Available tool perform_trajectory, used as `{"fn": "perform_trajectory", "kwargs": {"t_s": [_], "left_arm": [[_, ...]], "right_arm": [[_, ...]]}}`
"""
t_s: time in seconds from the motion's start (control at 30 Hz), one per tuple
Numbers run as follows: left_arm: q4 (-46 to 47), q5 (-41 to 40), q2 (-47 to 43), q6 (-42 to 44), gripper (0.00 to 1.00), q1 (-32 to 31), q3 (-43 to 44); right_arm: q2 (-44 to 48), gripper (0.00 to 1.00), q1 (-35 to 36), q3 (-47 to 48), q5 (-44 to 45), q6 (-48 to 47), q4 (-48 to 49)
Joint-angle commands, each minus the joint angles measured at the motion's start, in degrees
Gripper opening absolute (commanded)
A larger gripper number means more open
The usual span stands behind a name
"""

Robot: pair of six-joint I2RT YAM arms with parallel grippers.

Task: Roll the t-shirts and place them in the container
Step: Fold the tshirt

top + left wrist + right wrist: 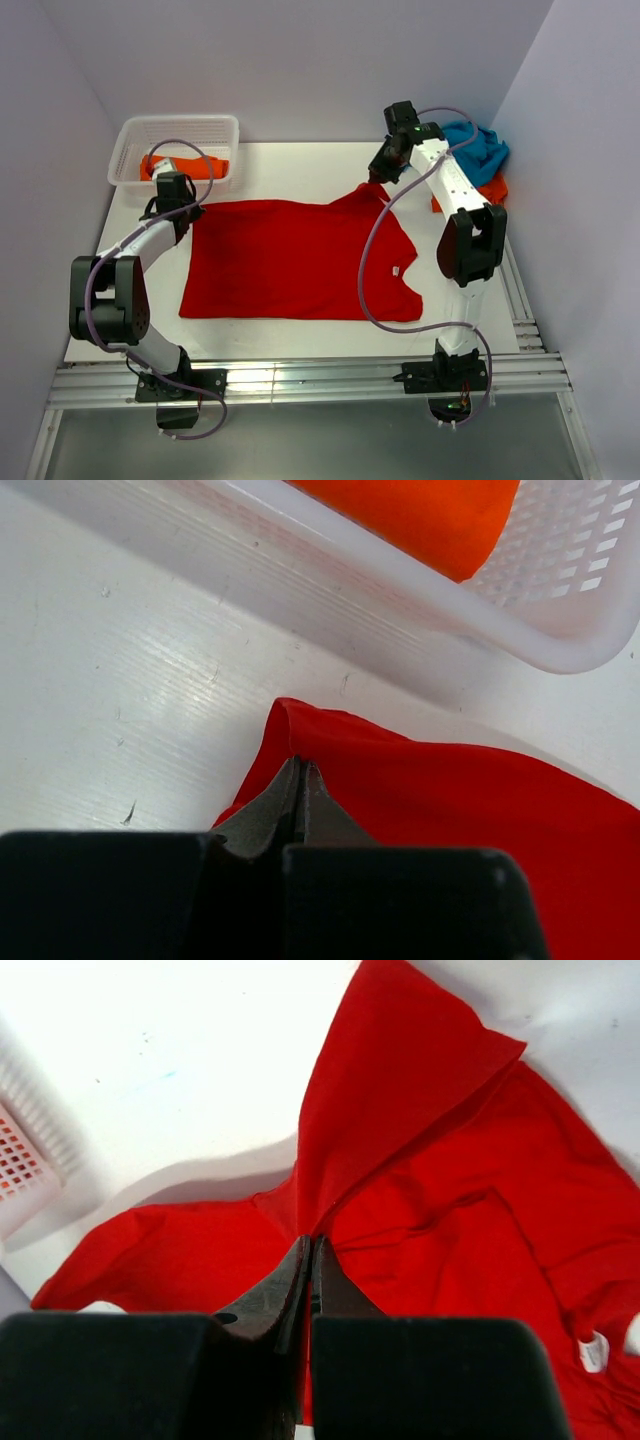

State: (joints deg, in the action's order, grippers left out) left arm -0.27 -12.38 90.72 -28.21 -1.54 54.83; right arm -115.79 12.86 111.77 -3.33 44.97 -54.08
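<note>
Across the middle of the white worktop (300,165) I see the red t-shirt (290,260) spread mostly flat, its collar end toward the right arm and its straight bottom edge toward the left arm. At the far left corner stands the white lattice basket (180,122), with an orange t-shirt (205,167) lying inside it. At the far right, beside the wall, a teal t-shirt (482,150) is bunched on top of another orange t-shirt (492,190), well apart from the basket.

My left pincer (300,770) is clamped on the red shirt's far left corner, its fingers pressed together with a fold of cloth between them, near the basket's front wall. My right pincer (311,1245) is closed on the far right part of the red shirt, by the sleeve, and the cloth rises there into a peaked fold off the worktop. A small white label (593,1352) shows at the collar.
</note>
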Motion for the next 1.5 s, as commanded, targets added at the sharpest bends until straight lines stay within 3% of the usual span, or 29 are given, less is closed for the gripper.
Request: {"fn": "perform_trajectory", "kwargs": {"t_s": [0.0,0.5,1.0,1.37,1.47], "left_arm": [[1.94,-0.71,-2.56,-0.10,0.00,0.13,-0.95],[4.23,-0.98,-5.46,-0.18,0.00,0.13,-4.65],[4.31,-0.54,-7.75,0.43,0.00,0.13,-5.96],[4.76,-0.19,-6.61,0.69,0.00,0.13,-6.05],[4.67,-0.10,-6.08,0.96,0.00,0.13,-5.87]], "right_arm": [[3.99,0.00,0.32,1.88,3.24,-2.25,-2.25],[0.66,0.00,4.27,9.26,6.15,-7.97,-8.32],[-0.49,0.01,7.35,6.89,8.78,-10.08,-9.81],[-4.35,0.07,14.55,3.99,-1.75,-9.81,-4.90],[-5.76,0.21,14.91,3.46,-10.00,-11.82,-2.09]]}}
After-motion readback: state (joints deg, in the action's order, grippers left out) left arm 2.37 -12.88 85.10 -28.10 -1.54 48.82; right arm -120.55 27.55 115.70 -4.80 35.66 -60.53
